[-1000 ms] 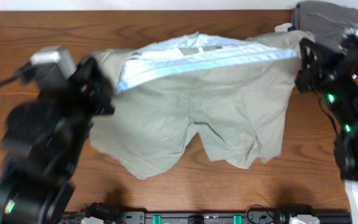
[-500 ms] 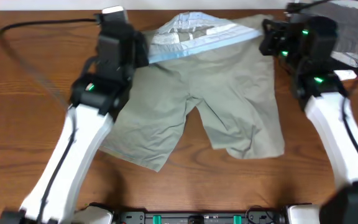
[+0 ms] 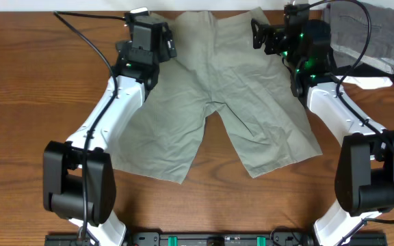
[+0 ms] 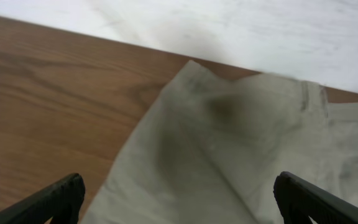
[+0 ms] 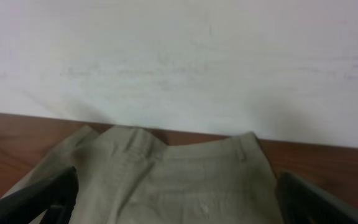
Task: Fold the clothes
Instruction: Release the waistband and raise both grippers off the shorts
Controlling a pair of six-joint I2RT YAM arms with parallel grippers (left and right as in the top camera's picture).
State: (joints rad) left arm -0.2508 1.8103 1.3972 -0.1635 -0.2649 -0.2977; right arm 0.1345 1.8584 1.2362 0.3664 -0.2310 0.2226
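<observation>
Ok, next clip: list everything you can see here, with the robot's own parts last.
shorts: one pair, pale khaki-green, spread flat mid-table, waistband at the far edge.
grey garment: one, dark grey, folded, far right corner of the table.
table: one, brown wood, under everything.
left arm: one, white and black, along the shorts' left side.
right arm: one, white and black, along their right side.
left hand: one, black, open, empty, over the waistband's left end.
right hand: one, black, open, empty, over the waistband's right end.

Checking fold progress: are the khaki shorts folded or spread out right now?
Spread out: the shorts lie flat on the table, both legs apart and fully showing, nothing doubled over.
</observation>
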